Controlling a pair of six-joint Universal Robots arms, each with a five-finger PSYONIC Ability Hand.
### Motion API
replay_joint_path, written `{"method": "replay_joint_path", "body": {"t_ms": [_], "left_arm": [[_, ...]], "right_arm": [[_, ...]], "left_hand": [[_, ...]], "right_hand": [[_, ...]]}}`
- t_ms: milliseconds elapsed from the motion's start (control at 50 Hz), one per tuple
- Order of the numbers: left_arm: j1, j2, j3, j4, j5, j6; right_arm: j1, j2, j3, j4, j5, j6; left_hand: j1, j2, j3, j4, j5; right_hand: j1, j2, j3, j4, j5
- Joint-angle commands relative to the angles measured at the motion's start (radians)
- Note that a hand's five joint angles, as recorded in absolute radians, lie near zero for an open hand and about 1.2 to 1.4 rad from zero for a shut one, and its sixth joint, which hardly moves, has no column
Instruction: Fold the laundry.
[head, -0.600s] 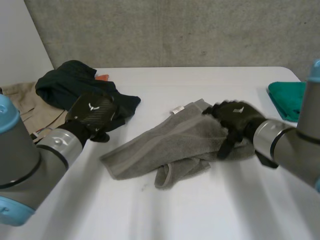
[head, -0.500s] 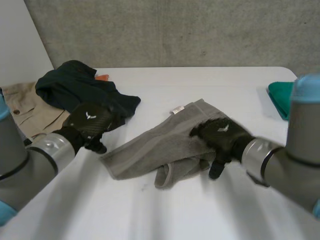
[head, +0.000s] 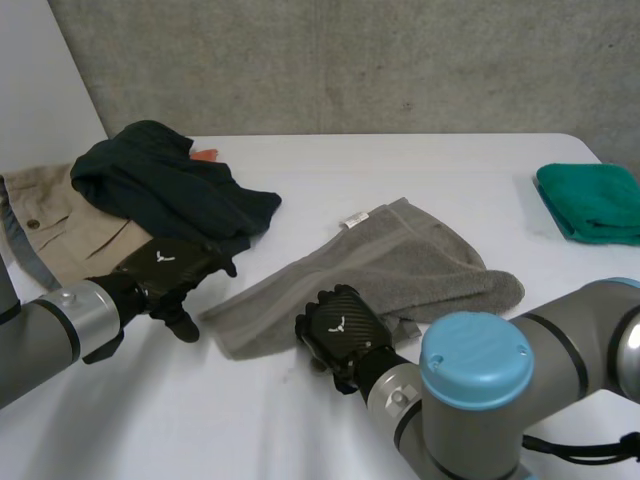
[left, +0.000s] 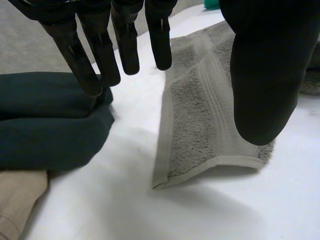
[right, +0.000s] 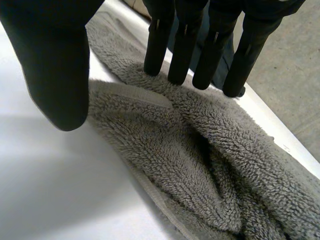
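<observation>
Where the white table is bare near its middle, the grey towel lies crumpled and partly doubled over itself, one hemmed corner curling slightly off the surface. Over the towel's near edge sits the right hand, its fingers straight and a little spread, thumb held wide, gripping nothing. Just beside the towel's left corner hangs the left hand, fingers straight and apart, thumb wide, holding nothing. Beyond that corner a dark green garment lies over beige trousers. Well apart on the towel's other side rests a folded teal cloth.
</observation>
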Motion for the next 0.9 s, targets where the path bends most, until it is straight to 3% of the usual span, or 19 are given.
{"method": "replay_joint_path", "body": {"t_ms": [20, 80, 260, 460, 600, 740, 900], "left_arm": [[0.005, 0.013, -0.008, 0.021, -0.032, -0.037], [0.01, 0.016, -0.014, 0.024, -0.041, -0.058], [0.008, 0.029, -0.06, 0.052, -0.063, -0.083], [-0.042, 0.001, -0.074, 0.112, -0.137, -0.13], [-0.118, -0.053, -0.067, 0.116, -0.172, -0.138], [-0.194, -0.083, -0.051, 0.112, -0.198, -0.166], [-0.248, -0.056, -0.037, 0.078, -0.268, -0.339]], "right_arm": [[-0.011, 0.057, -0.042, -0.017, 0.003, -0.011], [-0.011, 0.051, -0.04, -0.043, 0.008, -0.014], [-0.036, -0.123, -0.031, -0.036, 0.0, 0.009], [-0.105, -0.278, -0.085, 0.173, -0.171, 0.09], [-0.143, -0.366, -0.125, 0.231, -0.224, 0.13], [-0.145, -0.391, -0.138, 0.238, -0.25, 0.173], [-0.142, -0.354, -0.132, 0.231, -0.248, 0.164]], "left_hand": [[0.009, 0.007, 0.007, 0.019, 0.022], [-0.006, -0.007, -0.008, 0.004, 0.007], [-0.138, -0.139, -0.14, -0.128, -0.125], [-0.2, -0.201, -0.202, -0.19, -0.187], [-0.235, -0.237, -0.237, -0.225, -0.222], [-0.235, -0.237, -0.237, -0.225, -0.222], [-0.205, -0.207, -0.208, -0.196, -0.193]], "right_hand": [[0.387, 0.386, 0.387, 0.388, 0.389], [0.772, 0.771, 0.771, 0.773, 0.774], [0.773, 0.772, 0.773, 0.774, 0.775], [0.773, 0.772, 0.773, 0.774, 0.775], [0.773, 0.772, 0.773, 0.774, 0.775], [0.773, 0.772, 0.773, 0.774, 0.775], [0.773, 0.772, 0.773, 0.774, 0.775]]}}
